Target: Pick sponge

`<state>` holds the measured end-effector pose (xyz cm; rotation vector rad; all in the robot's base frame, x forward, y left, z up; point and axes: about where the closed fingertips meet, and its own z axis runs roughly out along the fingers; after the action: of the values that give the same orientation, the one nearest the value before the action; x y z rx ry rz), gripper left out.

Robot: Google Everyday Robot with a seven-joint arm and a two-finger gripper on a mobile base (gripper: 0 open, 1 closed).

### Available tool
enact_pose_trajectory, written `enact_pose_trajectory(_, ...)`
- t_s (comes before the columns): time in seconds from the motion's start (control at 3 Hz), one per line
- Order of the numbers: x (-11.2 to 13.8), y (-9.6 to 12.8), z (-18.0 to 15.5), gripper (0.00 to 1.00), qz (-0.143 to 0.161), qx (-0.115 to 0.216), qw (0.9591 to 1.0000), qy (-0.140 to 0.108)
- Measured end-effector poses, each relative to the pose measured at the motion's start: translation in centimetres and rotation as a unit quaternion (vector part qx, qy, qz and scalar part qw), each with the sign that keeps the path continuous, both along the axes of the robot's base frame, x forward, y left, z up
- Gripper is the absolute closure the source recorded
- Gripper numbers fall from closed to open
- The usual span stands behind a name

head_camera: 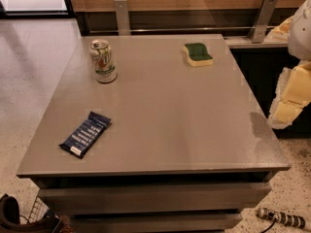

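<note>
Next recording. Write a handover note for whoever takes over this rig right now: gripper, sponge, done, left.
Gripper: at the view's right edge, beyond the grey table's right side, touching nothing on it.
Pale yellow foam sponge with dark green top: flat, green side up, near the table's far right corner.
Also there: upright white-and-green soda can, far left; dark blue snack wrapper, near left.
Done: nothing, sponge not yet grasped.
Left: reach, grasp, lift it.
</note>
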<state>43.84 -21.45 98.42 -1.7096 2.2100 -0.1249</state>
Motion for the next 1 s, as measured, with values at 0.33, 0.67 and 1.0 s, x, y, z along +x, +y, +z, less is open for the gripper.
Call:
enact_pose_trajectory(0.33, 0.4, 0.0, 0.1, 0.00, -0.001, 0.002, 1.0000, -0.004)
enact_pose_trajectory(0.67, 4.6, -0.2, 0.7, 0.00, -0.017, 0.028, 0.9987, -0.040)
enact_pose_trajectory(1.0, 8.7, -0.1, 0.5, 0.00, -0.045, 0.082, 0.9933, -0.069)
